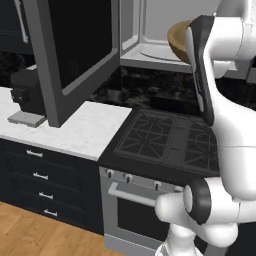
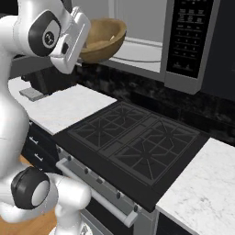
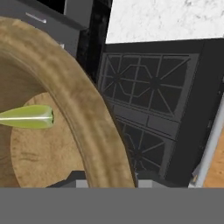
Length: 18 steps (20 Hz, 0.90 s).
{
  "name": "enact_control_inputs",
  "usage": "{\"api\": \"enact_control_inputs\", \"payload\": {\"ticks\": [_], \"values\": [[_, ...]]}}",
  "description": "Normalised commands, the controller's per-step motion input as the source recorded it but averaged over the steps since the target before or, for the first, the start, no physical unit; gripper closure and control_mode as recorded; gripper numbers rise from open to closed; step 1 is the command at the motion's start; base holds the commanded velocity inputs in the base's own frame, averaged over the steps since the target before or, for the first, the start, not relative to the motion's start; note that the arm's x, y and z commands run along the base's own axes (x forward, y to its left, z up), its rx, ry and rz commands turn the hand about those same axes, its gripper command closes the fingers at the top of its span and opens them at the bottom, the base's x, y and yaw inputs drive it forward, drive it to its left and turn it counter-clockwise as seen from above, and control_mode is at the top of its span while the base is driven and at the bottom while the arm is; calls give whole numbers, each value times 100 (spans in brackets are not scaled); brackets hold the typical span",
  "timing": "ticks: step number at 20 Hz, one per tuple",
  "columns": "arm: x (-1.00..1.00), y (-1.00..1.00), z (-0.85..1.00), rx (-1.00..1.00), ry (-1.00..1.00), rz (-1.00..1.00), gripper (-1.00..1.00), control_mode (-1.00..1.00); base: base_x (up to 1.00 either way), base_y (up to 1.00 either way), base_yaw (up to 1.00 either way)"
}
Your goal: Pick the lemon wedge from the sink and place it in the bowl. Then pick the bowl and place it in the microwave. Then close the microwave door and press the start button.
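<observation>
Bowl (image 2: 103, 40) up high, and we have it carried at the mouth of the microwave (image 2: 151, 41), tilted, its wooden rim (image 3: 83, 109) running between our gripper's (image 3: 107, 181) part-closed jaws, which are clamped on it. Lemon wedge (image 3: 28, 117) sits inside on the bowl's floor, yellow-green against the grain. We see the microwave door (image 1: 75, 55) swung wide to the left, hanging out over the white marble counter (image 1: 80, 132). The dark control strip (image 2: 188, 36) stands on the right of the cavity. Below us lies the black gas cooktop (image 2: 133, 147), with oven knobs (image 1: 129, 178) and bar handle (image 1: 131, 195) at its front. A dark appliance (image 1: 25, 92) sits on the counter behind the door.
</observation>
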Motion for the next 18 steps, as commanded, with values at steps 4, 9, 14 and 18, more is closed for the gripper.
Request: {"api": "enact_control_inputs", "payload": {"ticks": [4, 9, 14, 18], "values": [[80, -26, 0, 0, 1, 0, 100, -100, 0, 0, 0], [80, -18, 0, 0, 3, 0, 100, -100, 0, 0, 0], [72, -22, -1, 0, 6, 0, 100, -100, 0, 0, 0], [58, -26, -13, 0, 8, 0, 100, -100, 0, 0, 0]]}}
